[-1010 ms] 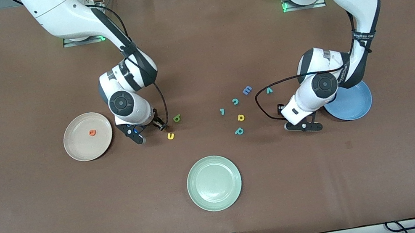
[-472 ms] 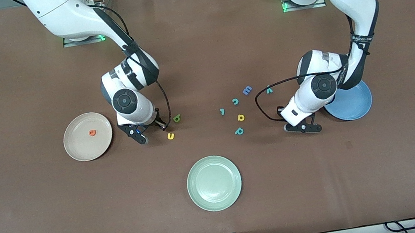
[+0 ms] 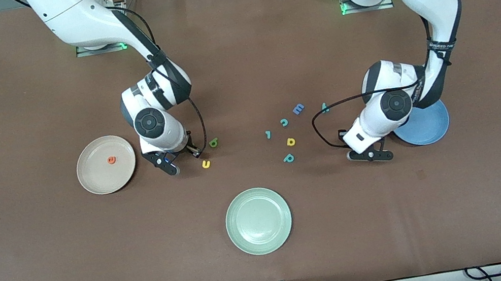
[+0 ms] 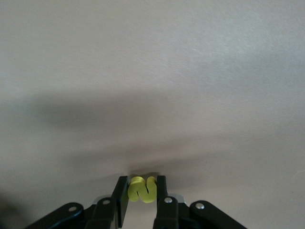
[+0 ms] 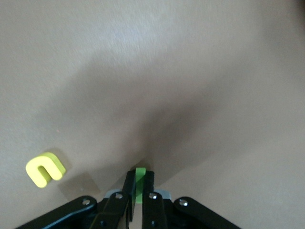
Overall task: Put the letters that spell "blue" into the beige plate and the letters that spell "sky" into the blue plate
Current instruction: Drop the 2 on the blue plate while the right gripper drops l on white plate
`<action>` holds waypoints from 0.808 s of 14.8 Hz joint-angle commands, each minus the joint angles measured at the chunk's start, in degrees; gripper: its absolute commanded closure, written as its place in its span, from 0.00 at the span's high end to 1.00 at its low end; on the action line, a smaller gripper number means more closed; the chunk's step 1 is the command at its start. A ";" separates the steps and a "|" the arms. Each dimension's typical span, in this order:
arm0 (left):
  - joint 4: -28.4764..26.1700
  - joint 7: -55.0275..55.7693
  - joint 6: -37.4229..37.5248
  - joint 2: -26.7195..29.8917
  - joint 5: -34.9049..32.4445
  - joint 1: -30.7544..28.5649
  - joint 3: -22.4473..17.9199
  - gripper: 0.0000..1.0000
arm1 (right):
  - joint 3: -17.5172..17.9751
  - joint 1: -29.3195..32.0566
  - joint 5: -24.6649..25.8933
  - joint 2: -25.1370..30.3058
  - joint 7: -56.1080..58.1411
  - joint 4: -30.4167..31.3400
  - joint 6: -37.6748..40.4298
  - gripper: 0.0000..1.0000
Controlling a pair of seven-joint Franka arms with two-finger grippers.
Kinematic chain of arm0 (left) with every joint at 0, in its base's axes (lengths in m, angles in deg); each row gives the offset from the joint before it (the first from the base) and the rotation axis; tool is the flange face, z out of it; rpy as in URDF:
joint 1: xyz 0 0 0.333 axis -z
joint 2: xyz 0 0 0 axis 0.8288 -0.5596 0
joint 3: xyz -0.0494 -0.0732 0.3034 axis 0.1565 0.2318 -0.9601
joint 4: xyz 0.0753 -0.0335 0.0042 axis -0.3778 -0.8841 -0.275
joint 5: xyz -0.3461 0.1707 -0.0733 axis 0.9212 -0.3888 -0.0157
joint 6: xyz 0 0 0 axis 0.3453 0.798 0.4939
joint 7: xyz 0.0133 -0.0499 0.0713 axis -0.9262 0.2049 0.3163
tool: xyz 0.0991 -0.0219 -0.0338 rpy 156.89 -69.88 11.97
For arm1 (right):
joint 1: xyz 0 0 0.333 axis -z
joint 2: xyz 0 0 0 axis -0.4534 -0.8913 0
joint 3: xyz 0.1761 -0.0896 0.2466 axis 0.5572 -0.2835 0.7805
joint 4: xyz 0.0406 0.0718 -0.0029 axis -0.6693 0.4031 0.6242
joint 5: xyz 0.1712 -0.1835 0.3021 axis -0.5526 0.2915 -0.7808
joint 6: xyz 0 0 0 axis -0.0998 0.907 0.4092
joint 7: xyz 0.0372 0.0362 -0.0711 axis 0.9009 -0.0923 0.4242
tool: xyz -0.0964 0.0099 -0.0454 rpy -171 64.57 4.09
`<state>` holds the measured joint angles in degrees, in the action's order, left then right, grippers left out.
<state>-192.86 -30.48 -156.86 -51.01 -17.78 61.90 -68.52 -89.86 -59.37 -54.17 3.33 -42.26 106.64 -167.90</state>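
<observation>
My right gripper [image 3: 193, 150] is shut on the thin green l [image 5: 139, 174], low over the table beside the green b [image 3: 213, 142] and the yellow u [image 3: 205, 164]; the u [image 5: 44, 169] also lies in the right wrist view. The orange e [image 3: 111, 160] lies in the beige plate [image 3: 93, 176]. My left gripper [image 3: 343, 136] is shut on the yellow s [image 4: 142, 189], close to the table beside the blue plate [image 3: 426, 127]; the hand hides the s in the front view. The teal y [image 3: 324, 108] lies on the table near the left hand.
Between the arms lie a blue E [image 3: 298, 109], a teal c [image 3: 284, 122], a small teal letter [image 3: 268, 134], a yellow closed-loop letter [image 3: 290, 141] and a teal p [image 3: 288, 158]. A pale green plate [image 3: 258, 220] sits nearer the front camera.
Both grippers have shut, the right on the green l and the left on the yellow s. The left hand has shifted slightly toward the blue plate.
</observation>
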 commanded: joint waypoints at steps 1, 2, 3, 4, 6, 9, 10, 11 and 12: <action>0.21 -6.68 6.20 4.36 -0.78 -2.66 -1.08 0.08 | -2.29 0.42 0.86 1.95 6.05 -0.99 3.24 0.02; 0.38 -9.41 9.18 5.06 -0.78 -4.41 -1.08 0.08 | -3.78 0.33 0.86 2.66 9.47 -1.43 5.43 0.02; 0.39 -11.61 12.69 6.11 -0.78 -5.82 -1.17 0.09 | -5.45 0.33 0.86 3.36 12.99 -1.52 7.80 0.02; 0.47 -13.46 15.60 6.90 -0.78 -7.58 -1.34 0.11 | -7.03 0.24 0.95 4.15 16.67 -1.43 10.35 0.02; 0.39 -16.02 19.47 8.31 -3.31 -10.92 -1.35 0.11 | -11.59 0.24 0.95 5.47 25.55 -1.26 15.36 0.02; -0.92 -16.29 22.74 9.37 -7.46 -13.92 -1.17 0.12 | -15.21 1.55 0.95 7.14 35.40 0.32 19.15 0.02; -2.59 -16.20 22.14 9.28 -7.55 -14.71 -1.26 0.13 | -15.22 2.87 0.95 7.49 38.22 0.93 19.34 0.02; -3.39 -16.20 21.43 8.85 -7.55 -16.19 -1.26 0.15 | -15.22 4.45 0.95 7.85 40.68 1.72 19.34 0.03; -3.83 -16.20 20.73 8.50 -7.64 -17.17 -1.26 0.17 | -15.22 5.59 0.86 7.85 42.01 2.25 19.34 0.06</action>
<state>-194.05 -45.87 -134.84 -42.92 -24.07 46.91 -70.34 -105.66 -56.09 -54.06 9.43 -4.03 106.27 -148.91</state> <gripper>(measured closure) 0.722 0.912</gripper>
